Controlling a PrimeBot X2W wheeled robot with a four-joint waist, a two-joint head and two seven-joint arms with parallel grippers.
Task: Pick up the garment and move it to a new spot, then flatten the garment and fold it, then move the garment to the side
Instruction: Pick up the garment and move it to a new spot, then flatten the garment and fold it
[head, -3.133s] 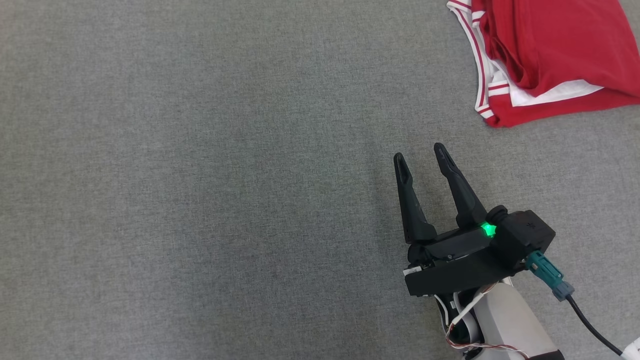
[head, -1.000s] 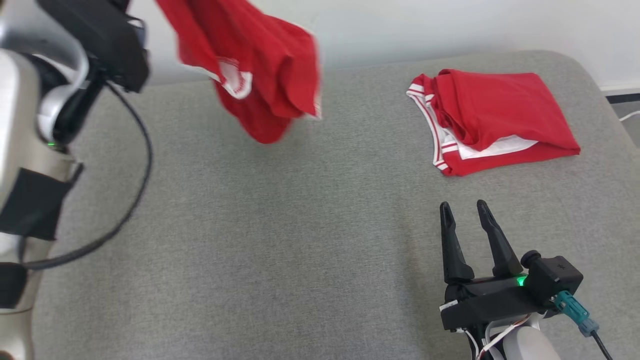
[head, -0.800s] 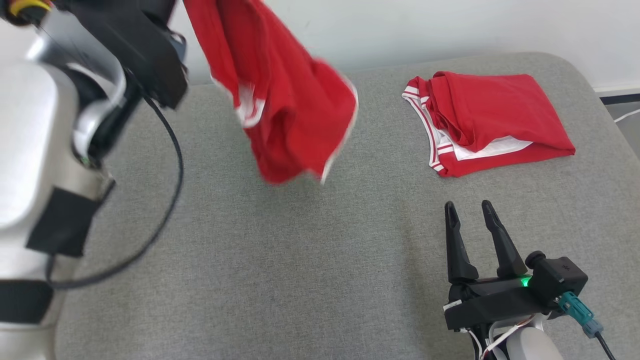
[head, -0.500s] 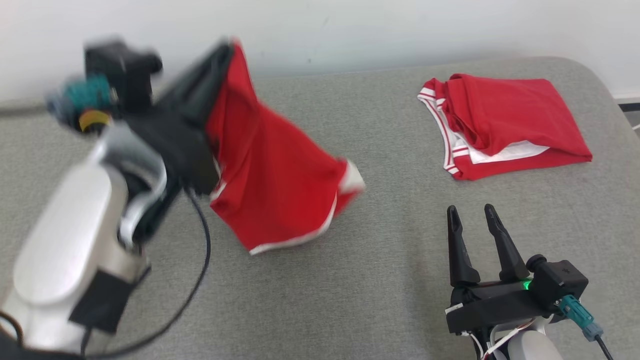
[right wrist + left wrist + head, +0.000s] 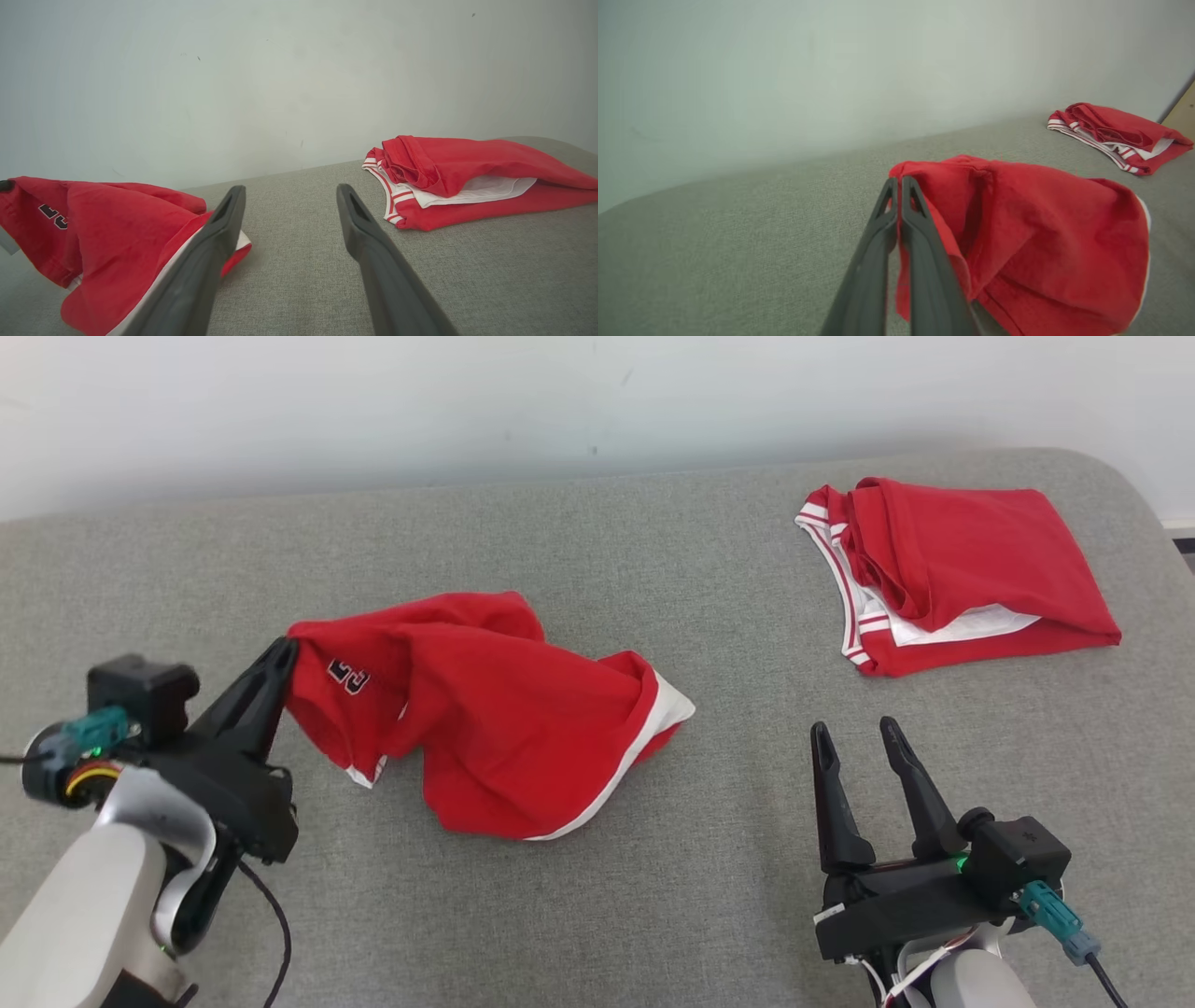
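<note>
The left gripper (image 5: 282, 651) clamps one corner of the crumpled red garment (image 5: 495, 728), which sprawls across the grey cushion (image 5: 597, 915) to its right; the right gripper (image 5: 851, 733) stands beyond the garment's far end, fingers apart, empty.

The dark printed characters (image 5: 347, 678) on the crumpled red cloth garment with white trim (image 5: 495, 728) run into a fold and cannot be read, and the cloth pinched by the closed left gripper (image 5: 285, 651) is hidden between its fingers. The left wrist view's bottom edge cuts off that garment's lower part, and in the right wrist view one dark finger (image 5: 201, 266) of the right gripper (image 5: 290, 189) covers part of its white hem. The pale left forearm (image 5: 84, 915) and pale right forearm (image 5: 971, 985) run off the head view's bottom edge.
</note>
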